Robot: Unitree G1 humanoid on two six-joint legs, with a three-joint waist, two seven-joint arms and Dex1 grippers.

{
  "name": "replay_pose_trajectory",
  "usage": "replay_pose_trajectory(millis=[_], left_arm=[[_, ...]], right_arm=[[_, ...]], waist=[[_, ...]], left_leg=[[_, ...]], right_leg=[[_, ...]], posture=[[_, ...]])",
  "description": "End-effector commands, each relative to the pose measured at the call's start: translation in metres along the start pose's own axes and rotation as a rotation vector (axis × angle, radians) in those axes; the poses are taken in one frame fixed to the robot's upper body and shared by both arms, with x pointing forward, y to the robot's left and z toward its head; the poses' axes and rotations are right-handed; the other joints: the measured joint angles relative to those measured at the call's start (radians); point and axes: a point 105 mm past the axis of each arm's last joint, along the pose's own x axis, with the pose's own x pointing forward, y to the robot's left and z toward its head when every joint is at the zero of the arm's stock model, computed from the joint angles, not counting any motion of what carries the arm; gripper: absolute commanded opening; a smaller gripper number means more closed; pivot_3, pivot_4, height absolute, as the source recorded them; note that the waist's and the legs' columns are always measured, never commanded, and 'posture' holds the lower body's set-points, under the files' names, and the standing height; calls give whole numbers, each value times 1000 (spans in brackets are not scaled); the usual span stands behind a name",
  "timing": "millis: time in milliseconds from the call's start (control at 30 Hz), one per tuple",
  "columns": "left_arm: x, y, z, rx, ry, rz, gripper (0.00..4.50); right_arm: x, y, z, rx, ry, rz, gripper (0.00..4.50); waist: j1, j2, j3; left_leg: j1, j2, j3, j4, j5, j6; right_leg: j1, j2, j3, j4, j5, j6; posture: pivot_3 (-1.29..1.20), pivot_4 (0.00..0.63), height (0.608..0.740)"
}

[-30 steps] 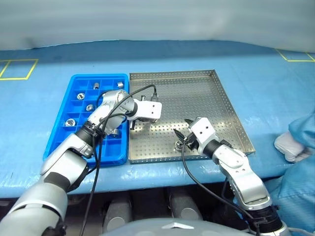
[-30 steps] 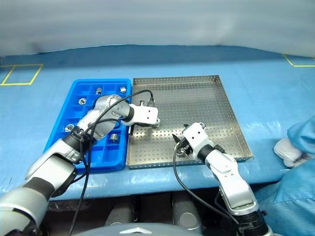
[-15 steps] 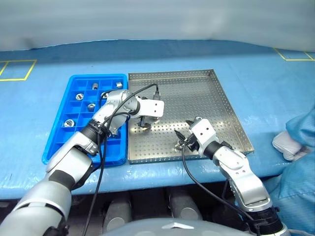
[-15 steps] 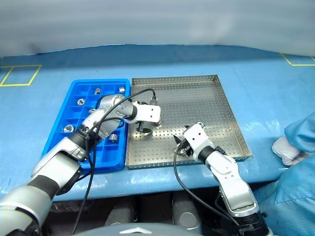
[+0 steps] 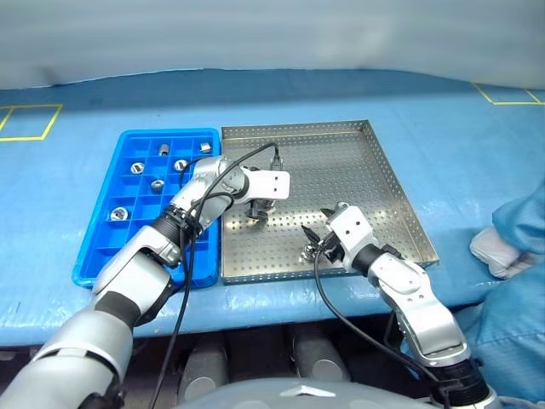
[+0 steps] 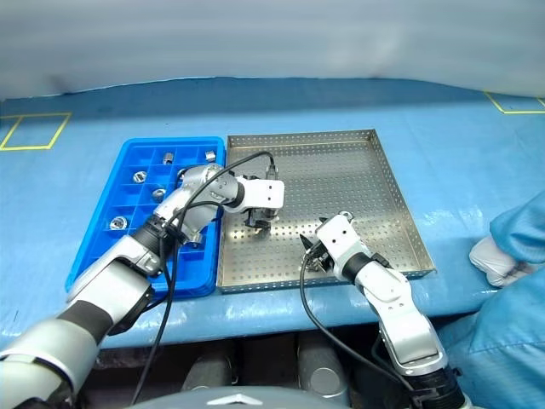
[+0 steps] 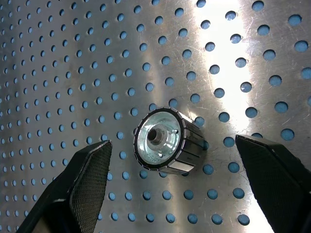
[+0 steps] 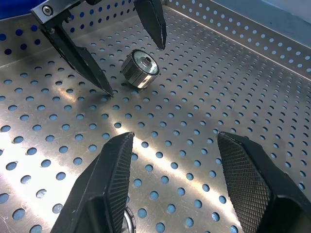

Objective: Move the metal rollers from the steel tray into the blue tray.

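On the steel tray (image 5: 387, 183), near its side next to the blue tray (image 5: 106, 247), one metal roller (image 7: 165, 142) stands on end on the perforated floor, between the left gripper (image 5: 258, 210) fingers, which stand wide apart and clear of it. Right gripper (image 5: 313, 242) hovers low over the tray's near part, fingers (image 8: 109, 182) parted with nothing clamped (a second roller (image 6: 320, 266) just beneath). Several more rollers (image 5: 120, 213) sit singly in the blue tray's compartments.
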Motion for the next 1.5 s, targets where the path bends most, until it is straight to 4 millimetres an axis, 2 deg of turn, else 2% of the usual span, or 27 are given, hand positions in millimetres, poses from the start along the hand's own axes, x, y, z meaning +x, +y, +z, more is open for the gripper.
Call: replay_pose_trajectory(millis=[33,200,433,533,733,867,1033,1100,1233,1367,1500], left_arm=[[-7,10,4,1,-11,33,3865],[-8,7,5,22,-12,22,2248],[-11,8,10,-13,-56,34,2248],[-19,12,14,-67,-111,54,2248],[-56,24,21,-199,-248,128,2248],[-84,23,16,-317,-315,193,2248],[-126,3,-7,-438,-306,335,2248],[-145,-4,-15,-489,-295,403,2248],[-181,-22,-47,-576,-152,580,2248],[-203,-41,-61,-636,-68,674,2248],[-217,-72,-79,-766,29,746,2248]], right_arm=[[-2,-1,10,-19,-37,-9,2904],[-1,-1,11,-19,-43,-7,2904],[1,1,13,-24,-48,9,2904],[1,3,14,-19,-52,25,2904],[2,17,18,29,-84,102,2904],[-3,26,37,90,-179,177,2904],[-10,30,56,144,-269,228,2904],[-12,28,57,152,-273,227,2904],[-6,28,54,158,-252,252,2904],[1,26,54,153,-242,283,2904],[9,23,54,142,-234,311,2904]], waist=[[-2,0,0],[-3,0,0],[-2,0,0],[-2,0,0],[-5,0,0],[-3,0,0],[-1,0,0],[6,0,0],[28,0,0],[71,0,0],[114,-1,0]], left_leg=[[0,0,0,0,0,0],[0,0,0,0,0,0],[0,0,0,0,0,0],[0,0,0,0,0,0],[0,0,0,0,0,0],[0,1,0,0,0,0],[1,1,0,-1,0,0],[1,1,-1,-1,0,0],[2,1,-1,0,0,0],[4,1,-1,-1,0,0],[4,1,-2,-1,0,0]], right_leg=[[0,0,0,0,0,0],[0,0,0,0,0,0],[0,0,0,0,0,0],[0,0,0,0,0,0],[0,0,0,0,0,1],[0,0,0,1,2,4],[0,0,0,1,2,4],[0,0,-1,1,2,3],[0,0,-2,1,-1,-1],[2,0,-2,2,-1,-2],[3,0,-4,1,-1,-3]], posture=[[-166,150,740],[-163,150,740],[-157,150,740],[-157,150,740],[-144,150,740],[-120,150,740],[-90,150,740],[-28,150,740],[76,150,740],[168,150,740],[265,150,740]])
